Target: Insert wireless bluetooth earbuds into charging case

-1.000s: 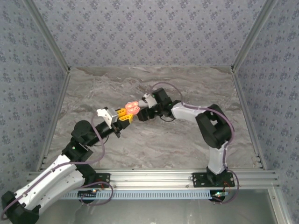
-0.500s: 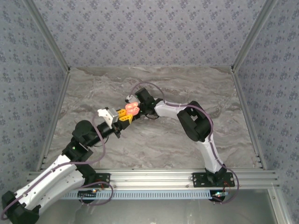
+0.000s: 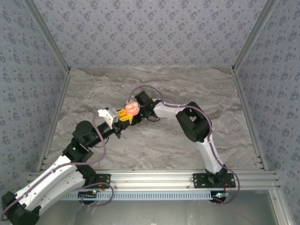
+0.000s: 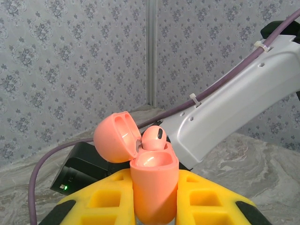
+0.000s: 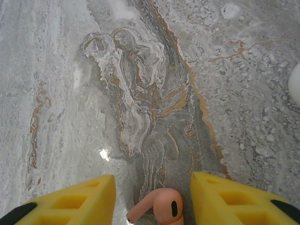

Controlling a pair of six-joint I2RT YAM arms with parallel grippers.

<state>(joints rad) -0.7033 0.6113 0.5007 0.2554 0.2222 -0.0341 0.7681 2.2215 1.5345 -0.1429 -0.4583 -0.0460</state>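
Note:
My left gripper [image 4: 154, 206] is shut on a salmon-orange charging case [image 4: 153, 187] and holds it upright, with the lid [image 4: 116, 137] swung open to the left. An orange earbud [image 4: 153, 138] sits at the case's far rim, its head above the opening. In the right wrist view a second earbud [image 5: 161, 207] lies between my right gripper's yellow fingers [image 5: 79, 199], stem pointing left, with a small gap on each side. The right gripper [image 3: 137, 107] is open and hovers just over the table, far below the case [image 3: 131, 108]. The earbud's lower part is cut off.
The right arm's white link [image 4: 234, 108] crosses behind the case. A rounded white object [image 5: 296, 84] lies on the marble table [image 5: 140, 93] at the right edge of the right wrist view. Patterned walls enclose the table on three sides.
The right arm folded its elbow in towards the left and its gripper moved left and down, below the held case. The left arm and the case stayed put.

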